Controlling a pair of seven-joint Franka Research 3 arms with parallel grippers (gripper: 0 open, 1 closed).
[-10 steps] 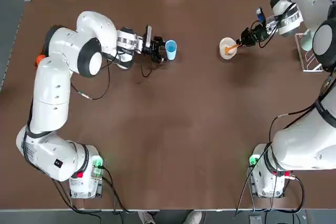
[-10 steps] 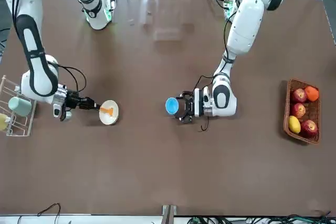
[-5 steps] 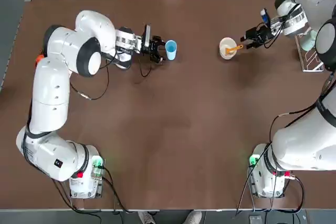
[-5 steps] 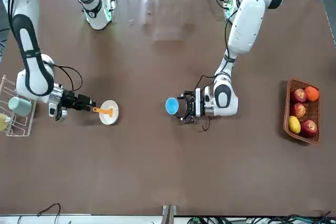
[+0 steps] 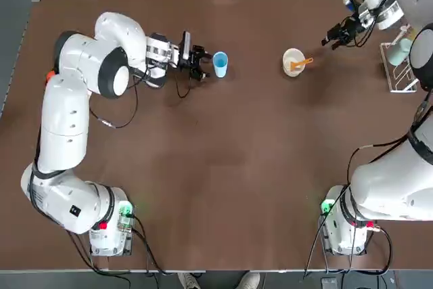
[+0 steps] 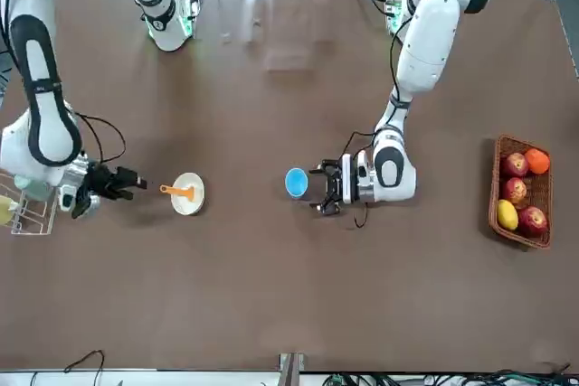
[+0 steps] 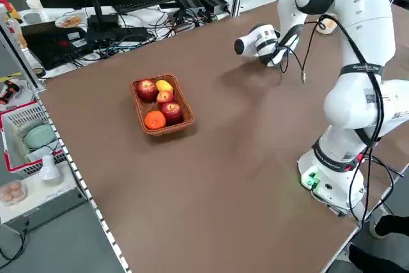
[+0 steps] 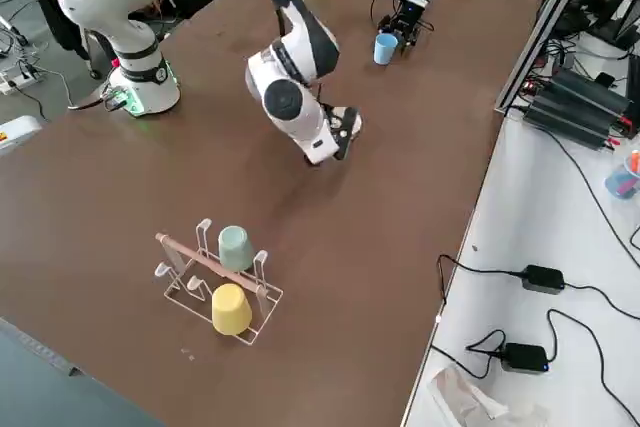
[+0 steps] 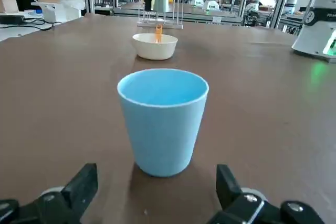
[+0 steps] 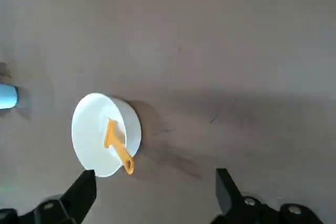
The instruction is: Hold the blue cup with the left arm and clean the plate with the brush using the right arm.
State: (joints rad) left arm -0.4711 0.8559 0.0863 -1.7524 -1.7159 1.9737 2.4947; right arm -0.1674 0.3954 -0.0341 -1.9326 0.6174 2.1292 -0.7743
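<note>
The blue cup (image 5: 220, 64) (image 6: 296, 182) stands upright on the brown table. My left gripper (image 5: 202, 58) (image 6: 317, 190) lies level just short of it, open, with the cup (image 9: 163, 119) ahead of its fingers (image 9: 79, 188) and untouched. The small white plate (image 5: 292, 62) (image 6: 189, 193) (image 10: 105, 135) holds the orange brush (image 5: 302, 63) (image 6: 175, 191) (image 10: 118, 147), whose handle sticks out over the rim. My right gripper (image 5: 330, 38) (image 6: 137, 180) is open and empty, off to the plate's side toward the rack.
A wire rack (image 5: 399, 65) (image 8: 222, 279) with a pale green cup and a yellow one stands at the table's right edge, close to the right wrist. A wicker basket of fruit (image 6: 520, 192) (image 7: 160, 103) sits at the far left.
My right gripper has opened, let go of the brush and drawn back from the plate toward the rack; the brush stays in the plate. My left gripper has backed slightly off the cup.
</note>
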